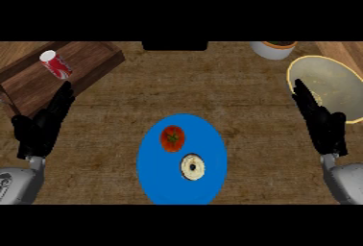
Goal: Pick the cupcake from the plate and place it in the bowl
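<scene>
A blue plate (157,168) lies in the middle of the wooden counter. On it sit a cupcake (192,167), pale with a dark centre seen from above, and a red tomato (172,138) just behind it. A large tan bowl (333,86) with a yellow rim stands at the right edge. My left hand (41,127) rests at the left with straight fingers, well away from the plate. My right hand (322,125) is open at the right, fingers pointing up, its tips over the bowl's near rim. Neither hand holds anything.
A dark wooden tray lies at the back left with a red soda can (55,64) standing on it. A white cup (273,48) with dark contents stands at the back right. A black object (174,45) sits at the far edge.
</scene>
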Controlling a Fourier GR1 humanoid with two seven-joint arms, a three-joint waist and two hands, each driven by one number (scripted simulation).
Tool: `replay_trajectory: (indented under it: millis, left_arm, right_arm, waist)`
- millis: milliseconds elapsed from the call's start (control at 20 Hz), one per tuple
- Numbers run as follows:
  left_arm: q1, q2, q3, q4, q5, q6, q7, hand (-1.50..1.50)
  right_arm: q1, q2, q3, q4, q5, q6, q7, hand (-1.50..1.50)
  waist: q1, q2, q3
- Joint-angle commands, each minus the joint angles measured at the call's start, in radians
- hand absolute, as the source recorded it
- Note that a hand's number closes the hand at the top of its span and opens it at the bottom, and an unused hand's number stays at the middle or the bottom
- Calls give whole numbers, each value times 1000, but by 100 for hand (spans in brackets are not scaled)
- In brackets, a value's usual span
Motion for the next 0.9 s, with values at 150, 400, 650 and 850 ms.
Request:
replay_trajectory:
  millis: [150,400,650,850]
  left_arm:
    - [-12,-50,-64,-118,11,-80,-9,0]
    - [11,-148,-174,-154,13,-107,-7,0]
    - [-19,-185,-208,-221,-18,-91,58,0]
    - [51,-192,-234,-209,-36,-100,1,0]
  right_arm:
    - [84,174,78,-288,130,-306,47,150]
    - [160,260,274,-212,435,-562,142,150]
    - [116,363,405,-170,663,-666,227,-150]
    - [-17,266,420,-116,817,-486,487,-150]
  waist:
    - [-26,6,5]
    - [-17,10,3]
    - [5,18,6]
    - [12,15,2]
